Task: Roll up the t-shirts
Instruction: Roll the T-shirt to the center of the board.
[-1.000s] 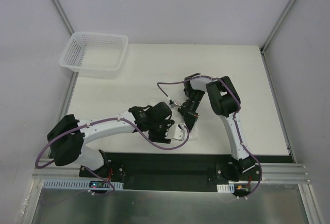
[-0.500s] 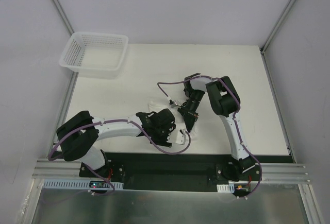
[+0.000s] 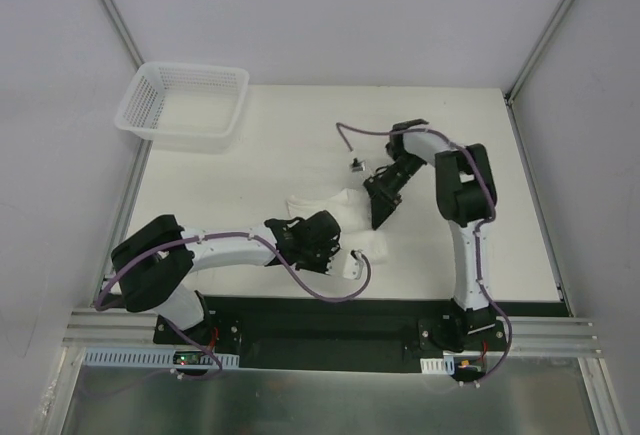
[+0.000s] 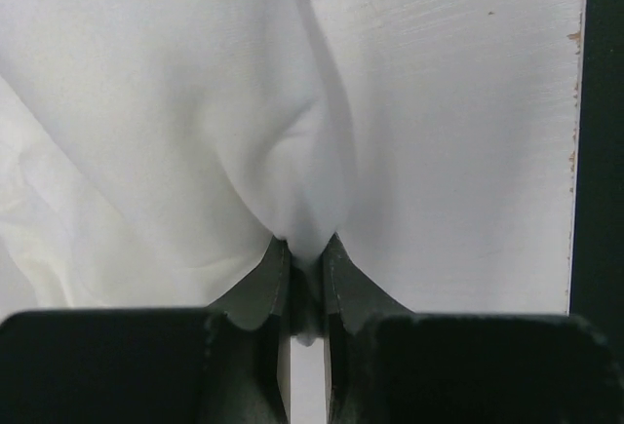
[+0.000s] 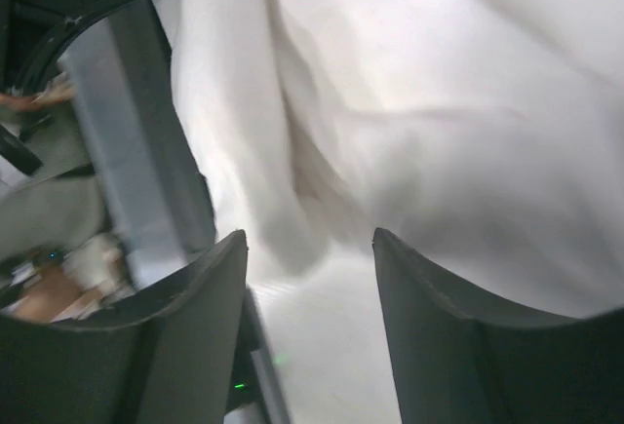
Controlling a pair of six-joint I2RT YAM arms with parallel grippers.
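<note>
One t-shirt (image 3: 335,205), top view: bunched white, at mid-width by the near edge of the table (image 3: 480,155), between both arms; long axis unclear.
Left wrist view: left gripper (image 4: 304,249) pinching a fold of it beside that edge.
Right wrist view: right gripper (image 5: 310,249) spread, empty, just above the cloth's right side. Left arm judged nearer.

The t-shirt (image 4: 175,102) is soft white cloth, matt, with gentle creases. Beneath it the surface (image 4: 468,102) is white and matt, finely scratched, with small chips along its edge. The basket (image 3: 185,138) is white plastic mesh. The fingers (image 4: 255,292) look like dark, smooth, dull plastic.
</note>
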